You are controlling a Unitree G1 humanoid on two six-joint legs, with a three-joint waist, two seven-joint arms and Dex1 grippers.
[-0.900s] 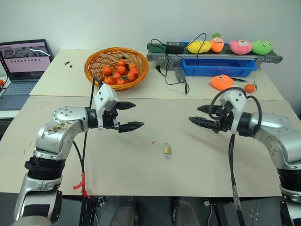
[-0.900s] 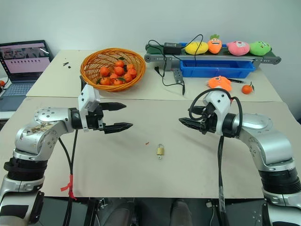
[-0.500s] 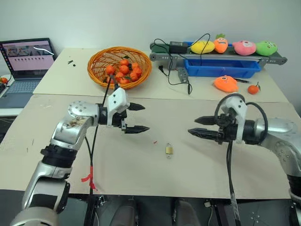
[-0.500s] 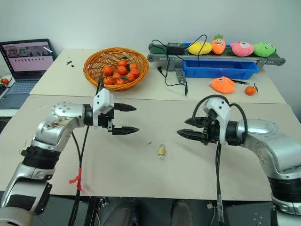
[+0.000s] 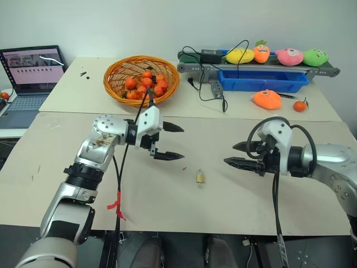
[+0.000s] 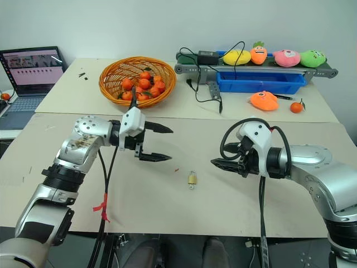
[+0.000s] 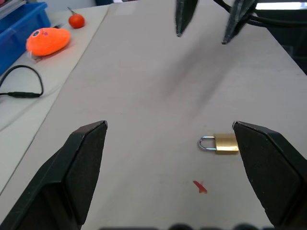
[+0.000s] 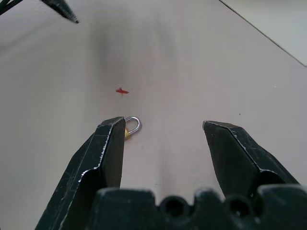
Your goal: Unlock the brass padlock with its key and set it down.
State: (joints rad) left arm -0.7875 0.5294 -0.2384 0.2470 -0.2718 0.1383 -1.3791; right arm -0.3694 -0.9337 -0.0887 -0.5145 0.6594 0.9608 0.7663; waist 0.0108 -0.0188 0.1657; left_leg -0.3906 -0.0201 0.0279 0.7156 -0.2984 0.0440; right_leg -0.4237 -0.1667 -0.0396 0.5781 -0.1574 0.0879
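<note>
A: Where's the brass padlock [image 5: 199, 177]?
B: Flat on the table [image 5: 167, 206], middle, toward the near edge, shackle closed, untouched.
A: And the claws?
B: Left claw [image 5: 174, 142] and right claw [image 5: 240, 154] both gape, empty. I judge everything remains; small key discernible at the padlock's near end.

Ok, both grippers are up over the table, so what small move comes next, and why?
Probably lower the right gripper toward the brass padlock. The padlock lies untouched on the table between both open grippers, and the right wrist view has it just ahead of the fingers. The left gripper hovers farther off.
</note>
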